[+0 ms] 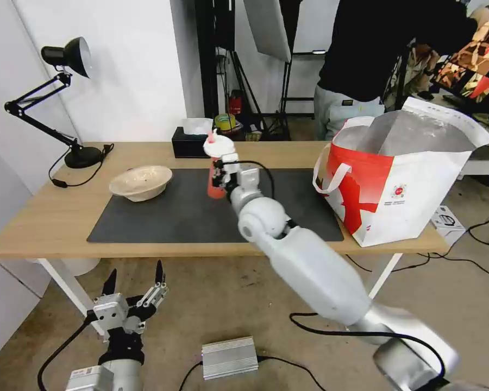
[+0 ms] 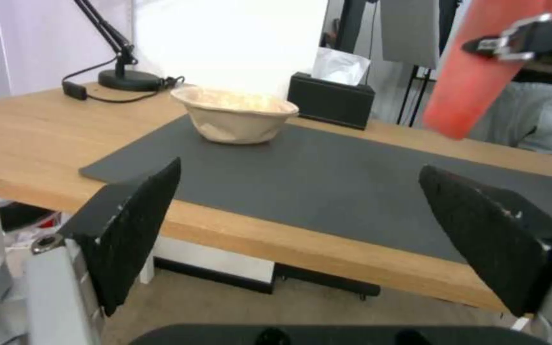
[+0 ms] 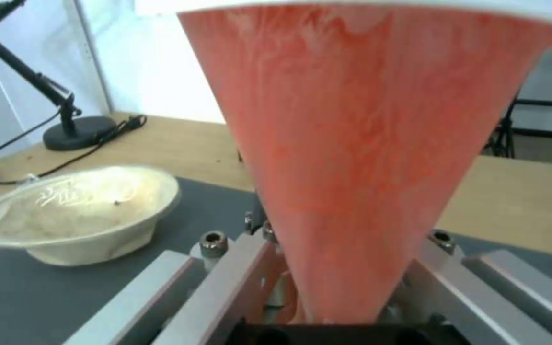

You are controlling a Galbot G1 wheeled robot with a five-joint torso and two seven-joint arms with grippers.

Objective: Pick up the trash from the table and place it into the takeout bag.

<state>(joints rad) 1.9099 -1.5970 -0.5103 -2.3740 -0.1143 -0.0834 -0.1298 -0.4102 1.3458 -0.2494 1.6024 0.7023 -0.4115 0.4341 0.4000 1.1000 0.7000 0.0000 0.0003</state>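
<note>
The right claw (image 1: 221, 172) is mostly hidden behind its own wrist in the head view, so its fingers are hard to make out there. In the right wrist view the red cup (image 3: 365, 158) sits between the metal fingers (image 3: 225, 282), and the claw is clamped on it around the middle. The cup's top is cut off in that view. In the head view the cup (image 1: 216, 174) is up in the air over the middle of the dark mat (image 1: 179, 217), a bit tilted, with its white lid (image 1: 218, 145) on top. The straw sticks up out of the lid.

The beige bowl (image 1: 141, 182) sits on the left end of the mat, well apart from the cup. There is open mat between them. The black tissue box (image 1: 189, 145) stands near the far edge of the table (image 1: 43, 217), just behind the cup.

The big red and white bag (image 1: 399, 179) stands at the right end of the table, partly on the mat's corner, with its mouth wide open. Bare mat lies between the cup and the bag.

The left claw (image 1: 135, 282) hangs low in front of the table's near edge, fingers spread apart and holding nothing. In its wrist view the two black pads (image 2: 139, 225) are far apart, and the bowl (image 2: 235, 114) is beyond them on the mat.
</note>
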